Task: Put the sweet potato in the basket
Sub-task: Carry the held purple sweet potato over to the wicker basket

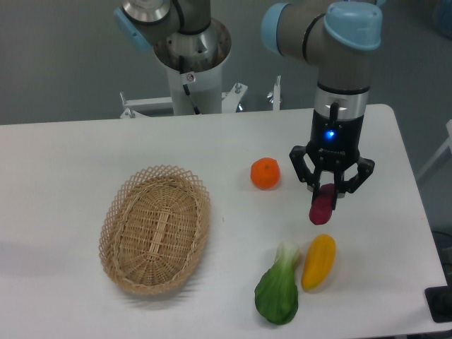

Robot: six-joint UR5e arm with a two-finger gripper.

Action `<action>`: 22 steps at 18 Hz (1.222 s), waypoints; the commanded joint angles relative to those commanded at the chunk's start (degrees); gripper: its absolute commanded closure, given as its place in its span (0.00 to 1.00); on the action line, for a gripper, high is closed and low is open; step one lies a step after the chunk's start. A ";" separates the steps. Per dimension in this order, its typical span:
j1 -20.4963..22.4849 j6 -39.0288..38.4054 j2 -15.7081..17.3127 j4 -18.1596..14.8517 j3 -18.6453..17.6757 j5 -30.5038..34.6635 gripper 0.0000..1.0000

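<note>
A: What did the fingers have?

B: The gripper [327, 192] was clamped on the sweet potato's [322, 207] upper end; the tuber hung tilted, well above the table.

A: How would it handle?

B: Probably firm, light, smooth; a mid-body grip seemed safer. The basket [155, 229] lay toward nine o'clock, beyond the orange [265, 173].
</note>
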 joint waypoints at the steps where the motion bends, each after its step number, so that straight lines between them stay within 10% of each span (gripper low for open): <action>1: -0.35 -0.44 0.00 0.09 -0.17 0.09 0.64; 14: -9.04 -15.28 1.67 0.53 -3.42 0.79 0.64; 22: -26.35 -25.12 -0.61 4.21 -9.49 15.19 0.64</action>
